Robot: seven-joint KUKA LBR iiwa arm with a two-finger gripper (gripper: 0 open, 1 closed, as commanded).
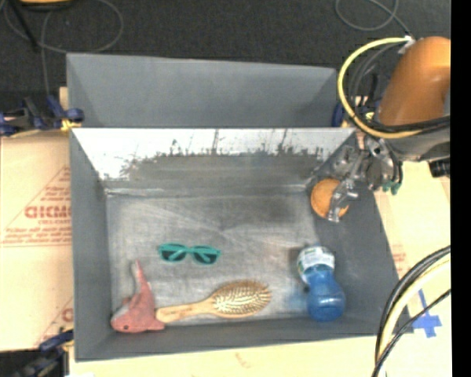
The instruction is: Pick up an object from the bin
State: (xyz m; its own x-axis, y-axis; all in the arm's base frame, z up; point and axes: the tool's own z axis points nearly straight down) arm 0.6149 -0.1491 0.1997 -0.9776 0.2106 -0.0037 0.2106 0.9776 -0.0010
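Gripper [339, 203] at upper right of frame, touching orange ball [320, 198] by right wall of bin [220, 144]; open or closed: cannot tell. Risk: contact appears to be at ball's edge only, so on lift it may roll off twd blue bottle [320, 285].

The arm [421, 129] enters from the right, its orange-covered wrist [418, 73] raised and ringed by cables [350, 93], the hand [340, 201] angled down and leftward.
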